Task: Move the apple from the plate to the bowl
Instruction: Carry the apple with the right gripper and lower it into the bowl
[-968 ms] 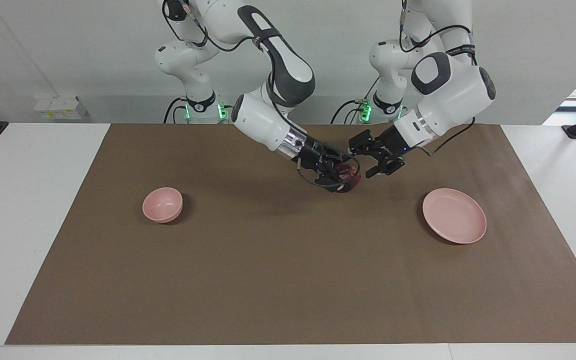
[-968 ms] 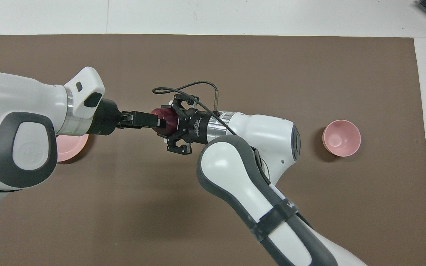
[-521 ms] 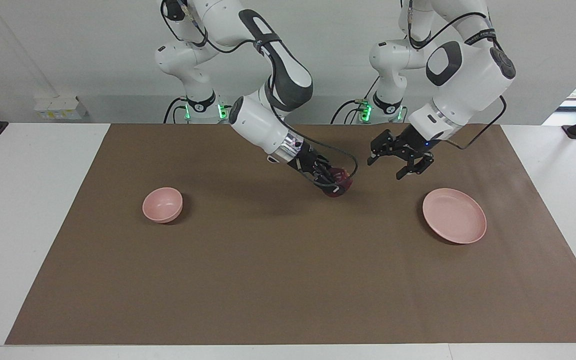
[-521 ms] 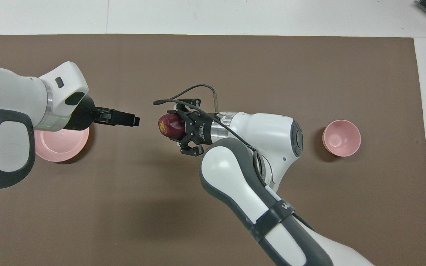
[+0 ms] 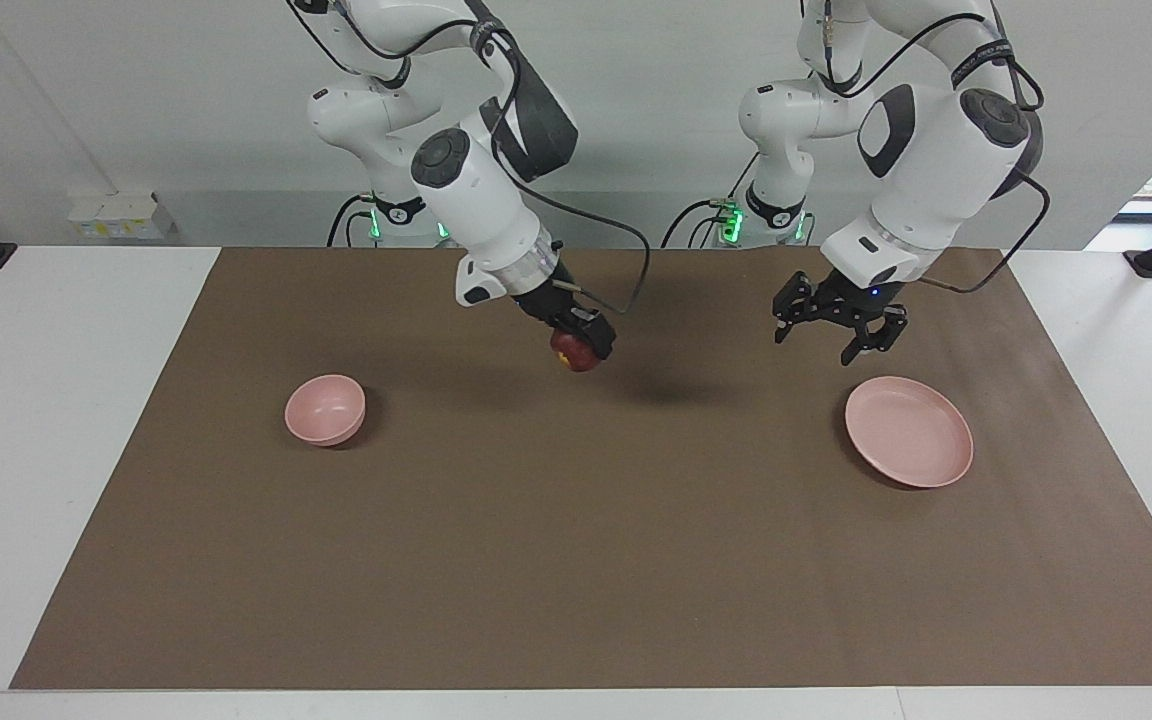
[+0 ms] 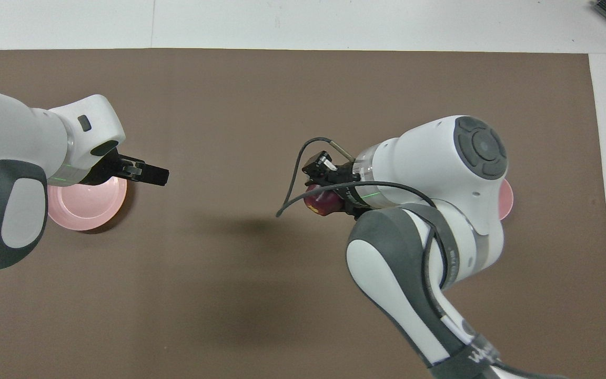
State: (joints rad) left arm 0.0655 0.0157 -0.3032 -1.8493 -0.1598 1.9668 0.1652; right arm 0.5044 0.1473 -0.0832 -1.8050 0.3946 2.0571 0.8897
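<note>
- Since a second ago, the apple [image 5: 575, 351] is carried by the right gripper [image 5: 581, 345] away from the handover point toward the bowl [image 5: 325, 408]; the fingers are clamped on it above the mat.
- The left gripper [image 5: 833, 325], fingers apart and empty, is drawn back over the bare plate [image 5: 909, 431].
- Transport is judged under way; next, the apple must be brought over the bowl, lowered and released.

A small dark red apple [image 5: 576, 352] with a yellowish patch hangs in the air over the middle of the brown mat. A small deep pink bowl [image 5: 325, 408] sits upright toward the right arm's end; a wide shallow pink plate [image 5: 908, 431] lies flat toward the left arm's end.
</note>
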